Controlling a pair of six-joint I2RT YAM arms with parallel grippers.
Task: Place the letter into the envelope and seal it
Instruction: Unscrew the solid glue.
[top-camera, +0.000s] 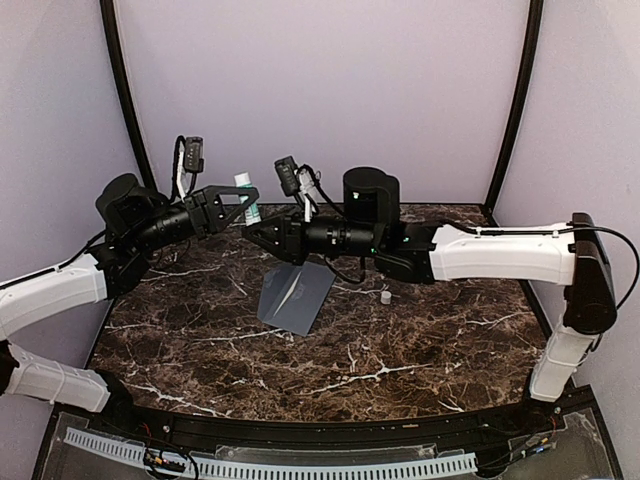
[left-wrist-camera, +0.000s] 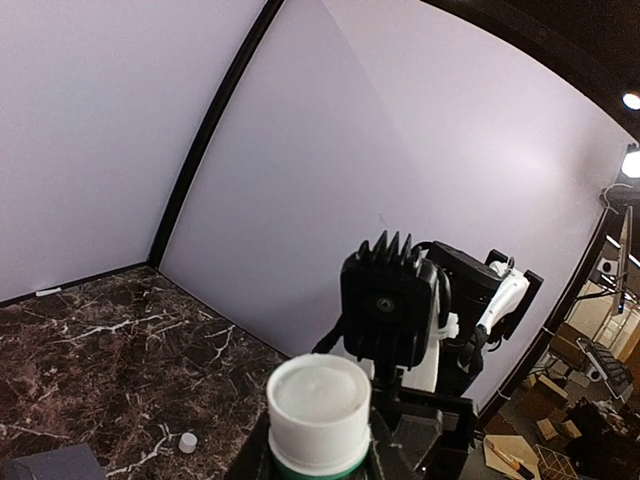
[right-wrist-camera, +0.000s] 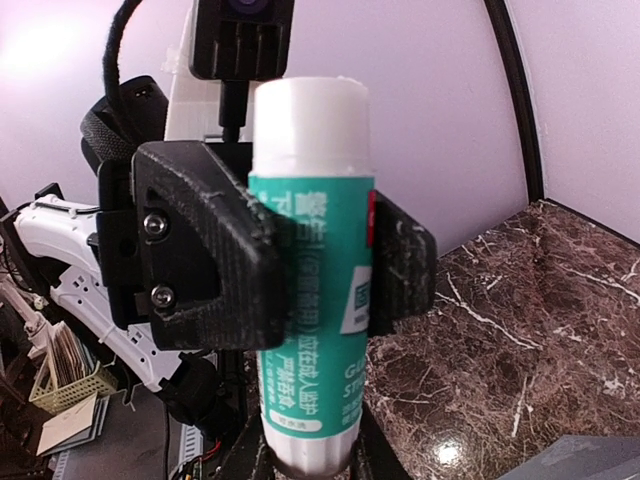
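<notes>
A teal glue stick (top-camera: 243, 183) with white ends is held upright above the back of the table. My left gripper (top-camera: 247, 205) is shut on its middle; its black fingers (right-wrist-camera: 200, 250) clamp the teal body in the right wrist view. My right gripper (right-wrist-camera: 308, 465) comes from the right and closes on the stick's white lower end. The left wrist view shows the stick's white round top (left-wrist-camera: 318, 400). The slate-grey envelope (top-camera: 295, 298) lies flat on the marble below both grippers. The letter is not in view.
A small white cap (top-camera: 386, 296) lies on the dark marble table (top-camera: 400, 360) right of the envelope. Lilac walls with black corner posts close the back and sides. The two arms meet above the back-centre of the table.
</notes>
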